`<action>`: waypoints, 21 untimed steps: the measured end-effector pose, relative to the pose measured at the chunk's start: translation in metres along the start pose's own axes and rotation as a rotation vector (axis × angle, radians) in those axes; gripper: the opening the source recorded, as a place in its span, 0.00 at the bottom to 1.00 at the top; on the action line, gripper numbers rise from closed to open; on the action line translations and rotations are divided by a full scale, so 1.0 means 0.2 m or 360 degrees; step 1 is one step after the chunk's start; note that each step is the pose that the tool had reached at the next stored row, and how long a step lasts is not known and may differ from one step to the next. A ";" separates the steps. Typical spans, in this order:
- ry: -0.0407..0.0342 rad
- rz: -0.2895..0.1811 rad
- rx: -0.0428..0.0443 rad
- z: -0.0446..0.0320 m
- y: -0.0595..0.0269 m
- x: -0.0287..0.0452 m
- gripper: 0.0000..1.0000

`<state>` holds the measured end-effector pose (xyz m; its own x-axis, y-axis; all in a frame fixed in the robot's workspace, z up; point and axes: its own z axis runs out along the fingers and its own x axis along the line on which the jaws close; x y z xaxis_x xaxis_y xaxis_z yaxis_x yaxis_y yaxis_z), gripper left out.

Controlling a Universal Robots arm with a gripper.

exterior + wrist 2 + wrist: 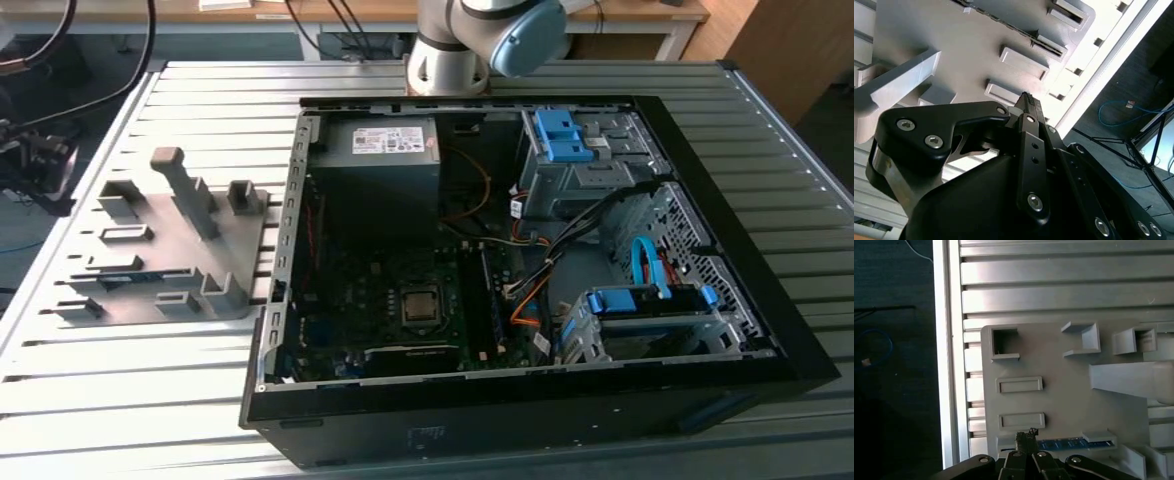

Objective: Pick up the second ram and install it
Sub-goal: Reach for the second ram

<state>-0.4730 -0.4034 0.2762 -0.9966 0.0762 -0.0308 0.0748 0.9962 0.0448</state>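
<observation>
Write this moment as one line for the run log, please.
gripper: shut, holds nothing, over grey fixture | second ram: lying in fixture slot, not held | PC case: open on table

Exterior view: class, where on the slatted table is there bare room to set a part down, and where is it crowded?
Bare slats lie on the table in front of the grey fixture, behind it toward the far edge, and in a narrow strip at the exterior view's right of the computer case. Crowded: the fixture's posts and the case's cable-filled inside.
</observation>
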 end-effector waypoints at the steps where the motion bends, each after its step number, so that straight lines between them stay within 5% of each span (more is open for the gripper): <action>1: 0.0000 0.0000 0.0000 0.008 -0.001 0.000 0.10; 21: 0.0000 0.0000 0.0000 0.191 -0.020 0.005 0.10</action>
<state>-0.4731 -0.4057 0.2379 -0.9966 0.0762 -0.0310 0.0748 0.9962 0.0449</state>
